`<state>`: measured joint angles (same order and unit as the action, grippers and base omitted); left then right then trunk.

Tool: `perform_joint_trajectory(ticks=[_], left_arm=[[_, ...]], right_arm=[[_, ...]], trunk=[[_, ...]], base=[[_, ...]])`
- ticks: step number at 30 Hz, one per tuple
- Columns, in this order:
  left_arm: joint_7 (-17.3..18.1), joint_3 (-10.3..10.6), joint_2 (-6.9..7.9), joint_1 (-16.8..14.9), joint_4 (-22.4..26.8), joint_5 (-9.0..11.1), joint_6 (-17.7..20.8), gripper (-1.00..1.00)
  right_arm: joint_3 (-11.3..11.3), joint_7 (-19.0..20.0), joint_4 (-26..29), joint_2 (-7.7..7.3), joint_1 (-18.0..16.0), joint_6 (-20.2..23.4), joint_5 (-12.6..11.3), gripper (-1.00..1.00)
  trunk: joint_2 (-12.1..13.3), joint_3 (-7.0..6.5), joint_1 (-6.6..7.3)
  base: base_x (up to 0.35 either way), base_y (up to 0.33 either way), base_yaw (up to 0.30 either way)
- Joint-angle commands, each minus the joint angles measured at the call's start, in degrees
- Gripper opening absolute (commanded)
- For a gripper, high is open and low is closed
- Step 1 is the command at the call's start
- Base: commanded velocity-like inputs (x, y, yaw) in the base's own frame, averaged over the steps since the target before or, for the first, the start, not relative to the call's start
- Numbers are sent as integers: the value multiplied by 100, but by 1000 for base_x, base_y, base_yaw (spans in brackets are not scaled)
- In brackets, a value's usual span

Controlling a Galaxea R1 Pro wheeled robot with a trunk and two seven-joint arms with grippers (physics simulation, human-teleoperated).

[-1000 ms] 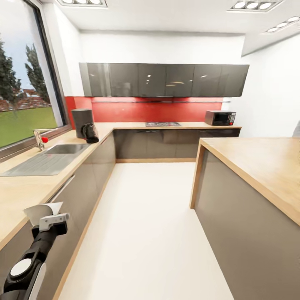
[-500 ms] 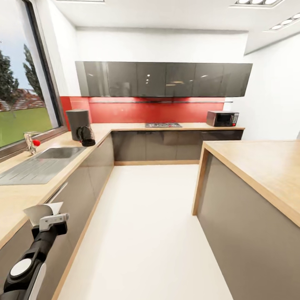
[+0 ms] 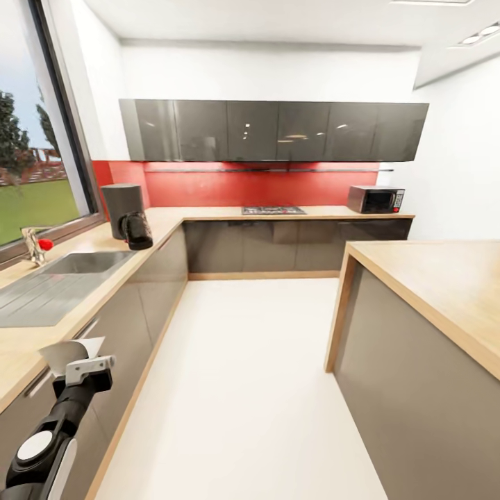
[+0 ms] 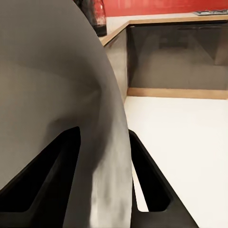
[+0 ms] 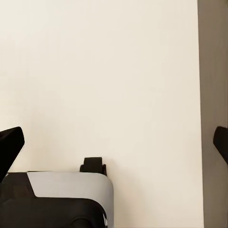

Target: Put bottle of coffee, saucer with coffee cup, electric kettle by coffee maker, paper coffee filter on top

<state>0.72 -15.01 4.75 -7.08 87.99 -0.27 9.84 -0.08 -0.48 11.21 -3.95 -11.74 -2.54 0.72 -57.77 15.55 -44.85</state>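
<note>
My left gripper [image 3: 83, 368] is low at the left of the head view, shut on a white paper coffee filter [image 3: 68, 351] that fans out above it. In the left wrist view the filter [image 4: 57, 95] looms grey between the two black fingers [image 4: 147, 180]. The dark coffee maker [image 3: 126, 216] with its glass carafe stands on the left countertop [image 3: 76, 239] beyond the sink, far ahead of the gripper; its carafe [image 4: 96, 14] also shows past the filter. My right gripper [image 5: 114, 142] hangs open over the pale floor, nothing between its fingertips.
A steel sink [image 3: 48, 285] and tap [image 3: 33, 244] sit in the left counter. A hob [image 3: 273, 210] and microwave [image 3: 376, 199] are on the back counter. A wooden-topped island [image 3: 430, 278] stands to the right. White floor [image 3: 243, 375] runs between them.
The whole head view has shifted as the camera moved forward; the coffee maker and sink slid leftward. The left gripper keeps the filter in the same pose.
</note>
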Motion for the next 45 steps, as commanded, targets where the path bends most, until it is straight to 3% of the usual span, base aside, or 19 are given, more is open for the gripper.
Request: perform_joint_trajectory(ticks=[1, 45], left_arm=[[7, -2, 0, -4, 8, -8, 32, -100], [14, -2, 0, -4, 8, -8, 35, -100]], right_arm=[[-1, -3, -5, 0, -4, -19, 7, 100], [-1, -1, -5, -17, -4, -19, 7, 100]], trunk=[[-4, 7, -4], [-4, 7, -4]], base=[[327, 0, 0], [327, 0, 0]])
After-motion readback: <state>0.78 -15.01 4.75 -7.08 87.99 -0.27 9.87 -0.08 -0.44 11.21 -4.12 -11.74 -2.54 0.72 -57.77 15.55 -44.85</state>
